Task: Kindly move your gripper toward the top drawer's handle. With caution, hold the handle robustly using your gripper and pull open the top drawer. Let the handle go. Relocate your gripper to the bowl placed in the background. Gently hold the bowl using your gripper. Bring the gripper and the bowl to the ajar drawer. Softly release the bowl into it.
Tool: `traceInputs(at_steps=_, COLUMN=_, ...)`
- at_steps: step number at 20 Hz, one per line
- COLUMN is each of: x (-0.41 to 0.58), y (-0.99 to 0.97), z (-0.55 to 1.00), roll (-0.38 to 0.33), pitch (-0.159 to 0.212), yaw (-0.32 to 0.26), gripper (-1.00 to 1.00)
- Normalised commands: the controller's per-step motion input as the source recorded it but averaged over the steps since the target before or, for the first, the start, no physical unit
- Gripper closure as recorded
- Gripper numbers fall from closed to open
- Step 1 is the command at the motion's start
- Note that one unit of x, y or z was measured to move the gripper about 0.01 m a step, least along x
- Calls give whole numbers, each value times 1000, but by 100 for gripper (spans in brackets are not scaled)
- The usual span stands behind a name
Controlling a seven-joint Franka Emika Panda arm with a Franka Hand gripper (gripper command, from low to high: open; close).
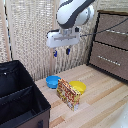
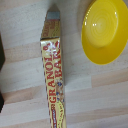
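Wooden tabletop (image 1: pixel 100 95) holds granola box (image 1: pixel 68 93) fronting blue bowl (image 1: pixel 52 81), yellow bowl (image 1: pixel 78 87); pincer (image 1: pixel 61 51) spread above

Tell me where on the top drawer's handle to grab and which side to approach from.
Take the handle near the middle of its bar, coming straight at the top drawer front. The bar is slim and horizontal, so one finger would likely go above and one below. The pincer hangs open, away from the dresser.

granola box (image 1: pixel 68 93) beside bowl (image 1: pixel 53 81)
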Motion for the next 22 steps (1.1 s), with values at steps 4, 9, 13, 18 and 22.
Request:
traceInputs(at_steps=4, x=161, y=14, z=638, roll=-177, pitch=12, yaw=53, gripper=-100)
traceInputs(at_steps=9, x=159, y=0, z=670, roll=-189, pitch=21, yaw=45, gripper=-100)
traceInputs(at_steps=13, x=104, y=0, z=664, roll=-191, pitch=20, yaw=60, gripper=-100)
traceInputs(at_steps=18, x=66, y=0, z=706, roll=-176, pitch=20, yaw=73, gripper=-100)
traceInputs(at_steps=22, x=121, y=0, z=887, roll=-117, pitch=27, yaw=58, gripper=-100)
